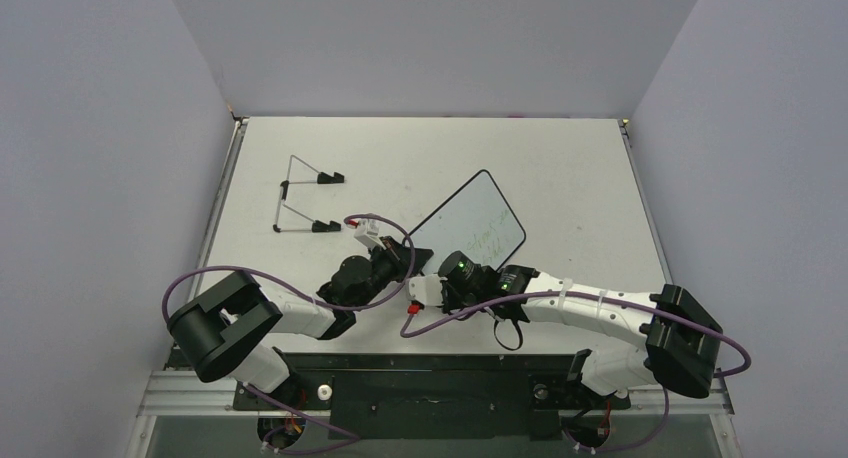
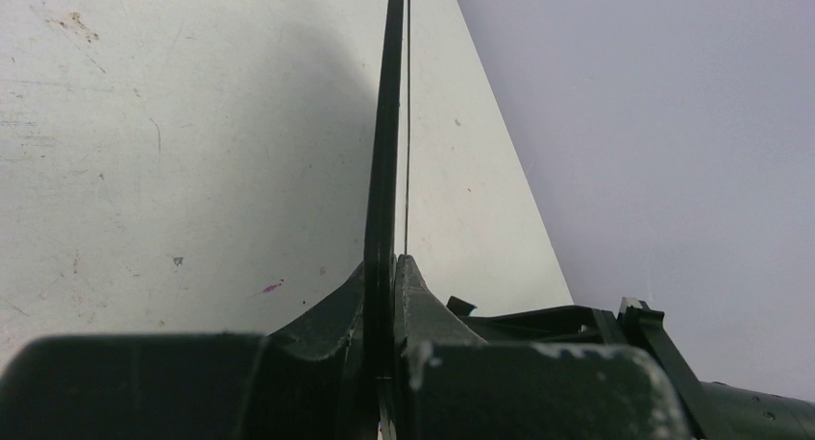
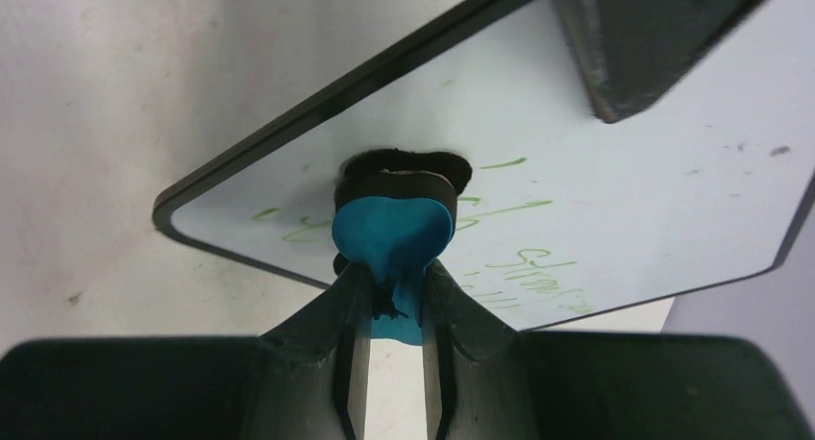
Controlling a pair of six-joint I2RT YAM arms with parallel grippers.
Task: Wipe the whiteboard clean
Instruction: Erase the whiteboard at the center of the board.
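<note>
Two grips | left gripper [image 2: 389, 267] clamps whiteboard [image 1: 470, 223] edge | right gripper [image 3: 389, 291] holds eraser [image 3: 392, 231] on whiteboard

Robot lab test cell, not a home or shop. Plain pale lilac wall panels [image 1: 100, 128] box in 3 sides of a white matte bench [image 1: 560, 158]. A white-and-black jointed left robot arm [image 1: 290, 315] & matching right robot arm [image 1: 600, 313] sit bolted on a black metal base rail [image 1: 430, 373] at the near edge. Loose purple cables [image 1: 200, 275] loop off both arms. Silver aluminium frame [image 1: 190, 400] under the rail. Bench top looks scuffed & stained in the left wrist view, i.e. well used.
</note>
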